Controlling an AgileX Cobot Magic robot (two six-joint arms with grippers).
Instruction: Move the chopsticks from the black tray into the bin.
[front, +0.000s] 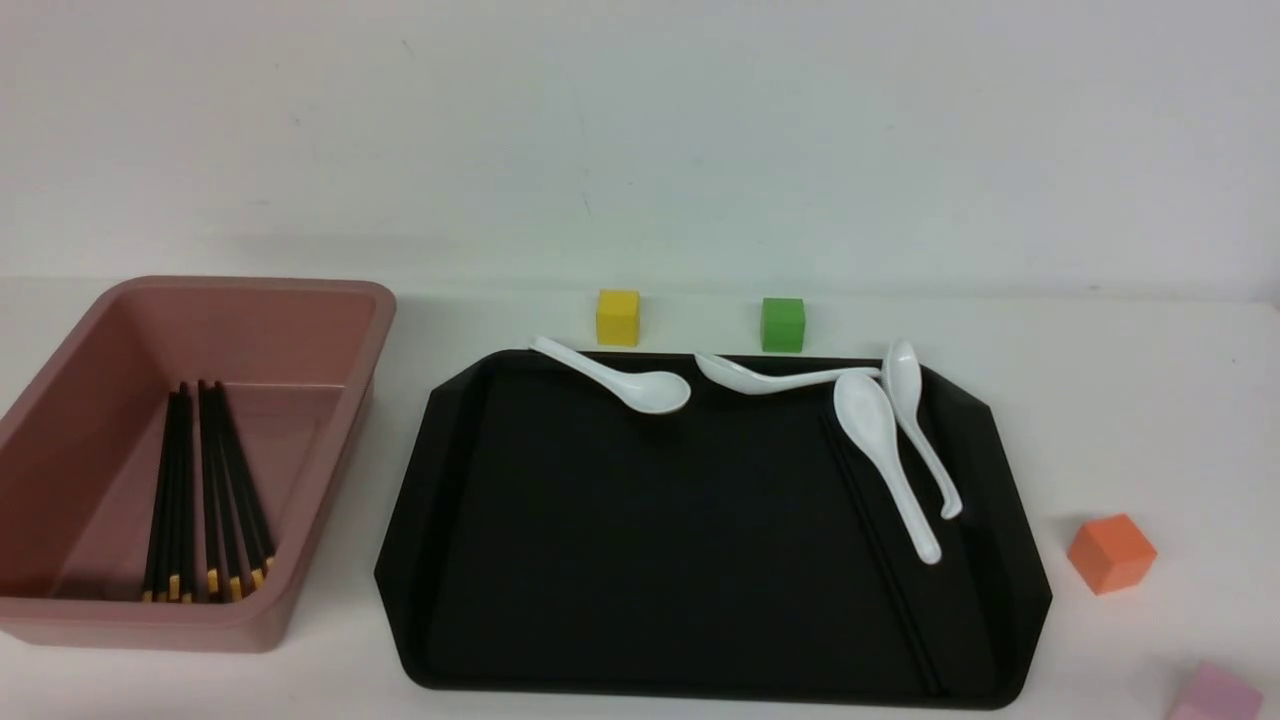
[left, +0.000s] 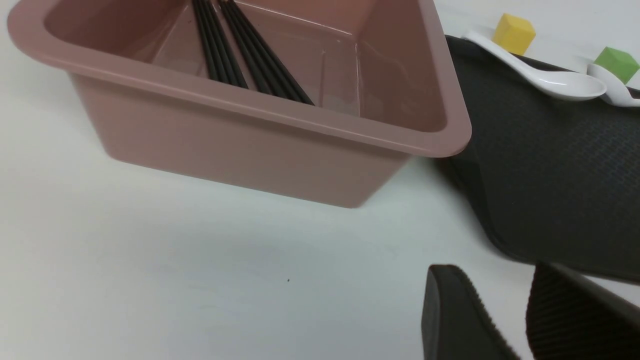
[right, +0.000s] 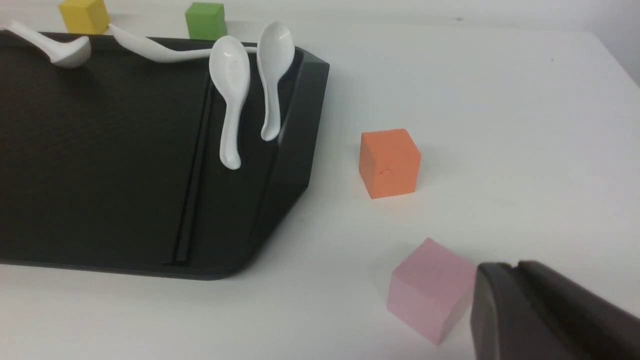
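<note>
So the pink bin (front: 190, 460) sits on the robot's left side of the white table (front: 1150, 400), and there's a bunch of black chopsticks (front: 205, 490) already lying in it, fanned a bit, gold bands toward the near wall. From the left wrist view you can see them running along the bin floor (left: 245, 55), tips toward the far end.

The black tray (front: 650, 530) is right next to the bin with a narrow strip of bare table between them. There's more chopsticks still in the tray (front: 880, 550): thin black sticks lying together along the right side of the floor, hard to spot against the black. I can't tell exactly how many. They run from under the white spoons down to the near rim, where their ends sit right up against it (right: 182, 250). The right wrist view shows them better (right: 195, 170).

4 white spoons (front: 885, 450) are crowded along the tray's far edge and right corner; 1 of them lies across the far end of those sticks. The middle and left part of the tray floor is bare.

Blocks around: yellow (front: 618, 317) and green (front: 782, 324) just behind the tray's far rim, orange (front: 1110, 552) off the right rim, pink (front: 1215, 695) nearer the front.

Left gripper (left: 520, 320) hangs over bare table near the bin's corner, fingers parted, nothing in them. Right gripper (right: 520, 310) is beside the pink block, fingers look pressed together and empty.
</note>
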